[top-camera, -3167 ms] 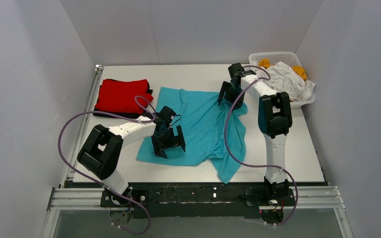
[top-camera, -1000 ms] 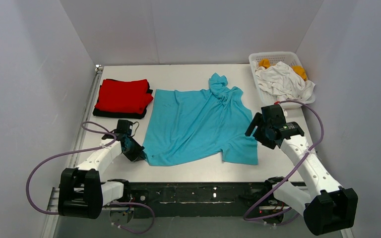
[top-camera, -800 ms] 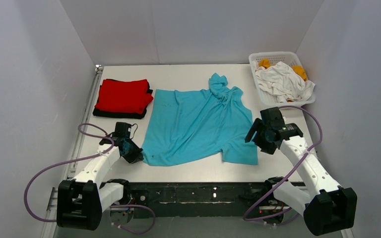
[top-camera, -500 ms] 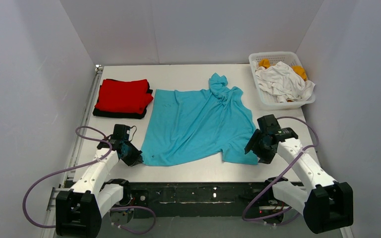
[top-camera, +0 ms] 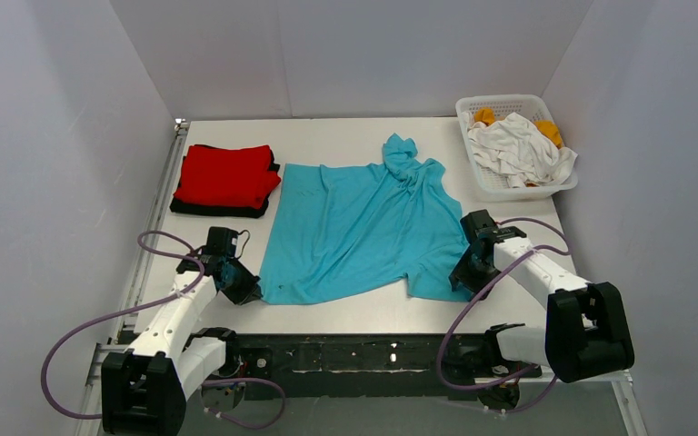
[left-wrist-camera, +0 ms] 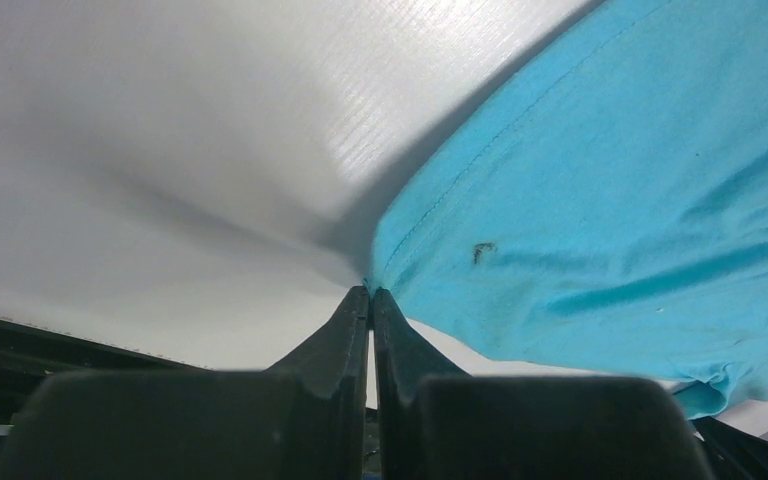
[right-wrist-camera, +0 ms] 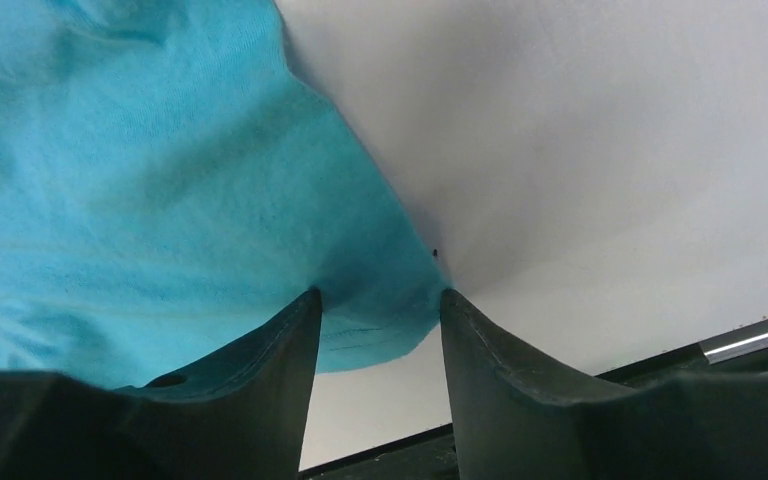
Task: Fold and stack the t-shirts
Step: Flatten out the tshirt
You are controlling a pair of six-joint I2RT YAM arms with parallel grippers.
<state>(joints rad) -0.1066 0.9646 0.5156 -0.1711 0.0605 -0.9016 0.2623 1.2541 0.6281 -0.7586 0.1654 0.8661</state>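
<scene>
A turquoise t-shirt (top-camera: 363, 227) lies spread across the middle of the table, one sleeve bunched at its far edge. My left gripper (top-camera: 253, 292) is shut on its near-left corner; in the left wrist view the fingertips (left-wrist-camera: 370, 292) pinch the hem of the turquoise cloth (left-wrist-camera: 610, 200). My right gripper (top-camera: 463, 280) is low over the near-right corner, jaws open. In the right wrist view its two fingers (right-wrist-camera: 380, 298) straddle the edge of the cloth (right-wrist-camera: 140, 180), with a gap between them. A folded red t-shirt (top-camera: 227, 174) rests on a folded black one (top-camera: 218, 209) at the back left.
A white lattice basket (top-camera: 516, 102) at the back right holds a crumpled white shirt (top-camera: 518, 150) and orange cloth (top-camera: 485, 115). Bare white table (top-camera: 345, 313) runs along the near edge, with the black frame rail just beyond it. Grey walls enclose three sides.
My right gripper has come down and nearer, onto the shirt's near-right corner, and its jaws have narrowed. My left gripper has stayed shut on the near-left corner, shifting only slightly.
</scene>
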